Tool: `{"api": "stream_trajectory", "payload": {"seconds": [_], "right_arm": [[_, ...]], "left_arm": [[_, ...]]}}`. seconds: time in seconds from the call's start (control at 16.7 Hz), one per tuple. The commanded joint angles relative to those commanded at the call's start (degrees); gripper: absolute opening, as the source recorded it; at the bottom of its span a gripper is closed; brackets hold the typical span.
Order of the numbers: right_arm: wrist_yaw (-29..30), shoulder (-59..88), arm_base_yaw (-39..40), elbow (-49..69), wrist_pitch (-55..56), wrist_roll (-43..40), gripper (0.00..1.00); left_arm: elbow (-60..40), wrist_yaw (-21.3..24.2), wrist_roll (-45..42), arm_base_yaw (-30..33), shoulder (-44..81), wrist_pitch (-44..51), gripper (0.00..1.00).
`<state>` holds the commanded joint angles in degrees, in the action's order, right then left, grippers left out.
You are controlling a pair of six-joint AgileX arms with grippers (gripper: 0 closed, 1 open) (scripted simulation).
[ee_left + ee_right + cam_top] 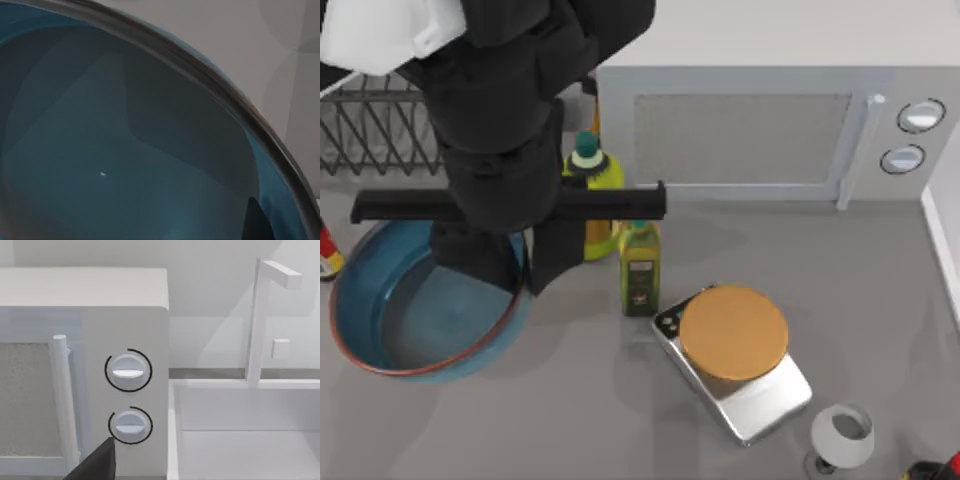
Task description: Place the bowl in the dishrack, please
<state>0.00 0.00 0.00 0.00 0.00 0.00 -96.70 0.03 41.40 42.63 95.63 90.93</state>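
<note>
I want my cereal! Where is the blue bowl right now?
In the top view the bowl is held above the table's left side, in front of the dishrack, with the left gripper on its rim and bottles to its right.

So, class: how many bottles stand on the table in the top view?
2. A round yellow bottle with a green cap stands by the microwave; a square olive-green bottle stands just in front of it. The left arm may hide others.

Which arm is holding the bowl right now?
Left. The left gripper holds the bowl, whose rim its wrist camera sees close up, with the dishrack just behind; the right wrist camera faces the microwave.
</note>
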Motion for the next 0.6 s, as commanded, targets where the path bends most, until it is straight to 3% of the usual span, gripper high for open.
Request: {"api": "stream_trajectory", "payload": {"seconds": [0.3,0.6], "right_arm": [[0.0,0.0,0.0,0.0,0.0,0.0,1.00],[0.0,0.0,0.0,0.0,0.0,0.0,1.00]], "left_arm": [[1.4,1.1,-2.5,-3.2,-3.0,-3.6,0.00],[9.4,4.2,-12.0,-14.4,-12.1,-20.1,0.00]]}}
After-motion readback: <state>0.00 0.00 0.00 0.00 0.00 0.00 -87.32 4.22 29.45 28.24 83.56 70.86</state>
